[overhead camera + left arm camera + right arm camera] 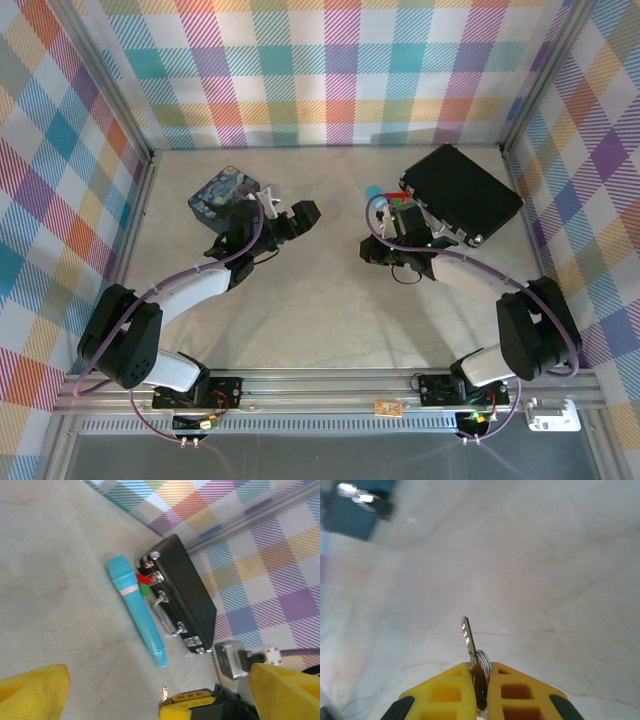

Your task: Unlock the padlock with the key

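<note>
Right tool [479, 675] pinches key [467, 636] by its head, blade free. Key looks light, thin, stiff and slick, and likely twists if nudged. Left tool [303, 213] spread wide over the worktop [320, 320].

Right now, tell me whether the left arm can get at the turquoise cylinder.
Probably yes: the left gripper faces the turquoise cylinder, jaws open, bare table between, though the right gripper, holding the key, sits close by.

The thin flat silvery-tan metal key [467, 632] stands nearly upright, tip up, pinched between the right arm's yellow fingers [445, 692] above the desk [545, 555], just right of centre. The tiny black padlock with silvery shackle [357, 497] is a blur further left, its pose unclear.
</note>
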